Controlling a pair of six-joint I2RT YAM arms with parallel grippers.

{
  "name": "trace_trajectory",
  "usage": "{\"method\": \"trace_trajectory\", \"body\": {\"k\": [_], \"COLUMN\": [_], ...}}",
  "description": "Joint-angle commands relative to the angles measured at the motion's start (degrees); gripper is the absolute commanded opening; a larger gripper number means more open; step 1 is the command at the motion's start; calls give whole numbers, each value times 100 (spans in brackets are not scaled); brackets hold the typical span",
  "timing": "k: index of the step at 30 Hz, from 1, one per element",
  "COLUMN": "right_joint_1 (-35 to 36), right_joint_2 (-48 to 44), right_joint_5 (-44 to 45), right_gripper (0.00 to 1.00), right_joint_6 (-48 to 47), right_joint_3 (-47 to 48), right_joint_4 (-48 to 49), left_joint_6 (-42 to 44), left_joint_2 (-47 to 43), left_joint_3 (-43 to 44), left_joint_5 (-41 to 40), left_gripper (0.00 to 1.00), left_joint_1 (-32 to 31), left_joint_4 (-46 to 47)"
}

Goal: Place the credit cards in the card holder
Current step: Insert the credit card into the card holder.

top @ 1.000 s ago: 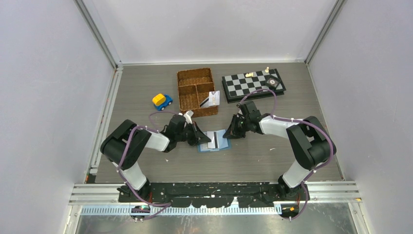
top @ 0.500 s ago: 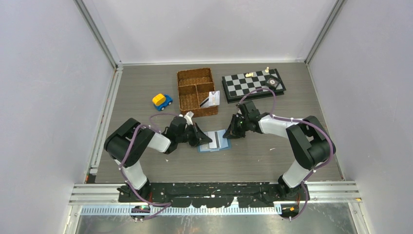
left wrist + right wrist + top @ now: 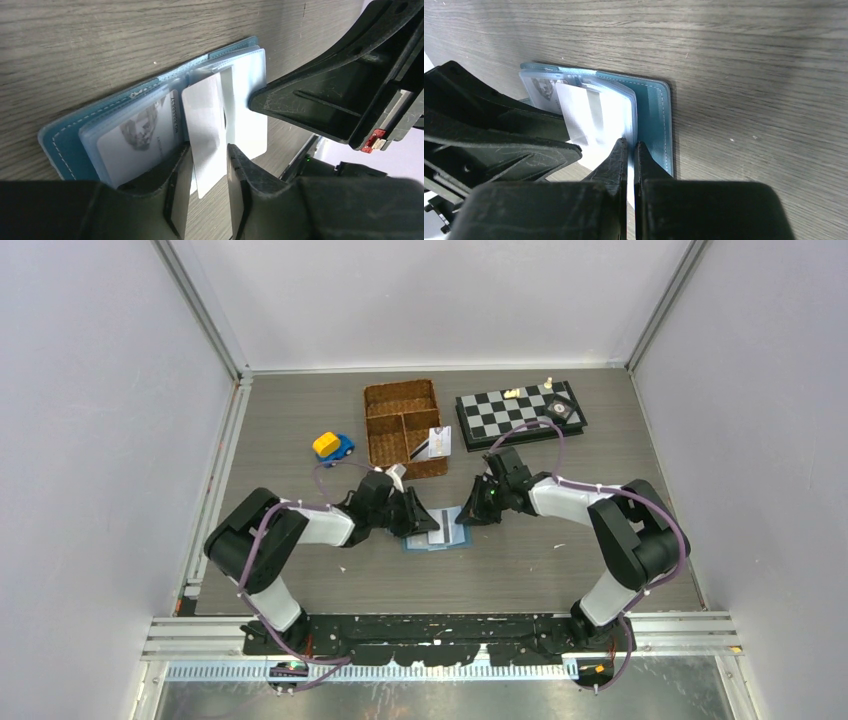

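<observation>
- My left hand (image 3: 207,150) is opening around a white card (image 3: 202,115), letting go of the near end.
- The card holder (image 3: 52,145) lies open and flat on the bench (image 3: 749,75), between my two hands. The pale pockets face up, so I can feed the card in from the side.
- A printed card (image 3: 137,137) already sits in the left pocket, so I'd say the job is partly done.
- My right hand (image 3: 630,150) is nearly shut and seems to nip the edge of a clear pocket leaf (image 3: 611,107). I reckon that steadies the holder and keeps the slot's mouth open.
- The white card lies across the middle of the holder, slightly tilted. I can't tell whether its tip is inside a slot.
- Next it wants a straight, shallow push, because a skewed card could catch on the leaf.
- Another card (image 3: 440,442) waits at the wicker basket (image 3: 385,425), well apart from the holder.
</observation>
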Motion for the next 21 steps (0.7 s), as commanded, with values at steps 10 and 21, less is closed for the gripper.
{"method": "trace_trajectory", "body": {"k": [10, 21], "right_joint_1": [89, 91], "right_joint_2": [48, -62], "right_joint_5": [506, 526], "right_gripper": [1, 44], "right_joint_6": [-59, -11], "right_joint_3": [-57, -101], "right_joint_4": [-451, -446], "left_joint_6": [882, 862], "left_joint_2": [-538, -105], "left_joint_3": [510, 632], "left_joint_5": [-482, -377], "left_gripper": [49, 47], "left_joint_1": [-168, -272], "left_joint_4": [-1858, -1743]}}
